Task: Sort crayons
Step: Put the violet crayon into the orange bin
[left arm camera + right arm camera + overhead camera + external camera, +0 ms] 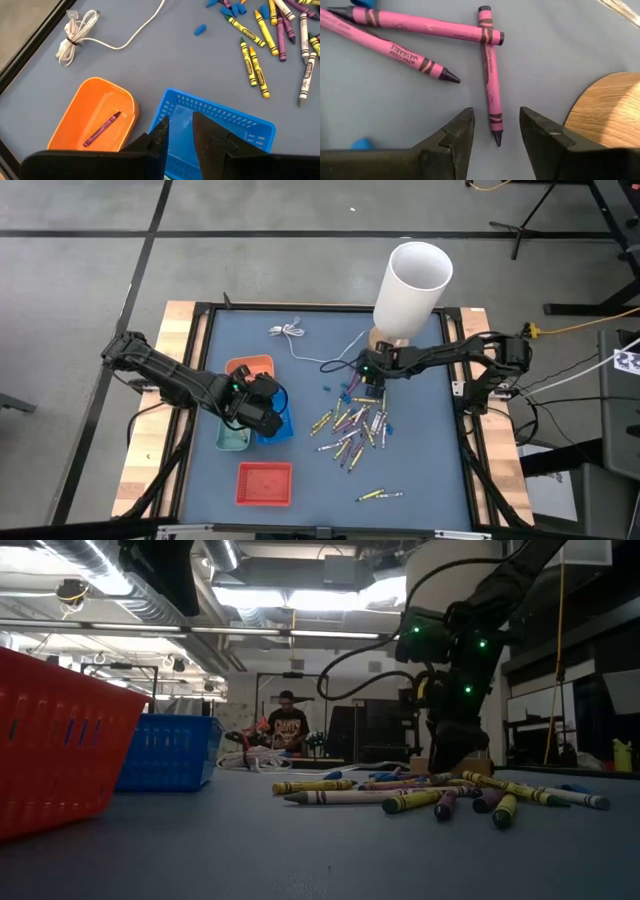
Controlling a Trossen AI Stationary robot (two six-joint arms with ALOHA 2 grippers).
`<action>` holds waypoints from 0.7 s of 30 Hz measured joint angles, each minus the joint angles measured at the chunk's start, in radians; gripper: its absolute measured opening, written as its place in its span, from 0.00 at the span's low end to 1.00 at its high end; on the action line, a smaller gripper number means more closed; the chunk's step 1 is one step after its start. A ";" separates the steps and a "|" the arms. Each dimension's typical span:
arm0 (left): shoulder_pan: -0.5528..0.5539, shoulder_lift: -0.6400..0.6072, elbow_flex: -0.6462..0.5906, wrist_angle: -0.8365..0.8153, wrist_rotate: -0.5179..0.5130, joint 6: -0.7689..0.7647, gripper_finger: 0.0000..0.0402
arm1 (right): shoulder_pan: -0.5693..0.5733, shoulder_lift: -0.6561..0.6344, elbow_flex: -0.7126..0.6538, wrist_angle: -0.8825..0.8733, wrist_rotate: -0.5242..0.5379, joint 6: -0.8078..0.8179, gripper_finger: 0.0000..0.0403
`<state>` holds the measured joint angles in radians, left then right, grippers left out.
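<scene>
You had barely begun: one purple crayon (pixel 102 129) lay in the orange tray (pixel 80 110), while most crayons (pixel 352 428) stayed scattered centre-right on the counter (pixel 300 380). Your right claw (pixel 496 131) straddled a pink crayon (pixel 491 85), partly open; your left claw (pixel 179 131) hovered half-open and empty over the blue basket (pixel 235 122).

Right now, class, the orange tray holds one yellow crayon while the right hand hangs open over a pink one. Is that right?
Not quite. The crayon in the orange tray is purple, as the left wrist view shows. The right hand does hang open over a pink crayon.
</scene>
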<state>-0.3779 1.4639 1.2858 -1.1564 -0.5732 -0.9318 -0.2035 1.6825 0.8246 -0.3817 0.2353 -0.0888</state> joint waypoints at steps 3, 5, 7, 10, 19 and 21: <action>0.000 0.000 0.000 0.000 0.000 0.000 0.17 | -0.002 0.001 0.000 -0.003 -0.027 -0.006 0.36; 0.000 0.000 0.000 0.000 0.001 0.000 0.17 | -0.001 0.002 0.000 -0.004 -0.033 -0.020 0.31; 0.000 0.000 0.000 0.000 0.001 0.000 0.17 | -0.001 0.002 0.000 -0.004 -0.043 -0.021 0.26; 0.000 0.000 0.000 0.000 0.002 0.000 0.17 | 0.000 0.002 -0.001 -0.007 -0.050 -0.022 0.19; 0.000 0.000 0.000 0.000 0.002 -0.001 0.17 | -0.001 0.003 -0.002 -0.010 -0.080 -0.022 0.07; 0.000 0.000 0.000 0.000 0.002 -0.001 0.17 | -0.001 0.003 -0.002 -0.010 -0.081 -0.022 0.06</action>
<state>-0.3779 1.4639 1.2858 -1.1561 -0.5709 -0.9329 -0.2043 1.6859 0.8227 -0.3916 0.1543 -0.1112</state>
